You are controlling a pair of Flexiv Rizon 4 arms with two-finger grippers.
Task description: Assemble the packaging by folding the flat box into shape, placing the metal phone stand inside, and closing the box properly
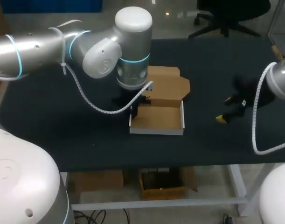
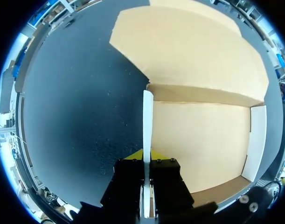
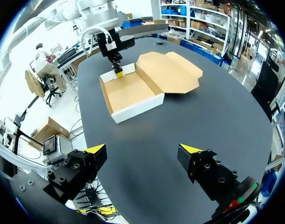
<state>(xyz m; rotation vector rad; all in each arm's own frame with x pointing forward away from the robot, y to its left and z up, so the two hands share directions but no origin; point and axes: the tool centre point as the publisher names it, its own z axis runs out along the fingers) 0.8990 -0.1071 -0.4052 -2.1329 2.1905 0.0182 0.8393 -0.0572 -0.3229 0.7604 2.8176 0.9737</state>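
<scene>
The cardboard box (image 1: pixel 157 117) lies open on the black table, brown inside with white walls, its lid (image 1: pixel 169 82) laid flat behind it. My left gripper (image 2: pixel 147 158) is shut on the box's upright left side wall (image 2: pixel 147 122), which stands thin and white between its fingers. In the head view the left gripper (image 1: pixel 135 105) is mostly hidden under its wrist. My right gripper (image 3: pixel 143 150) hangs open over bare table to the right of the box (image 3: pixel 130 92), with nothing between its fingers. In the right wrist view the left gripper (image 3: pixel 116 66) sits at the box's far wall. No phone stand is in view.
The black table (image 1: pixel 63 121) has free room on both sides of the box and in front of my right gripper (image 1: pixel 230 111). A white cable (image 1: pixel 93 103) loops from the left arm down beside the box.
</scene>
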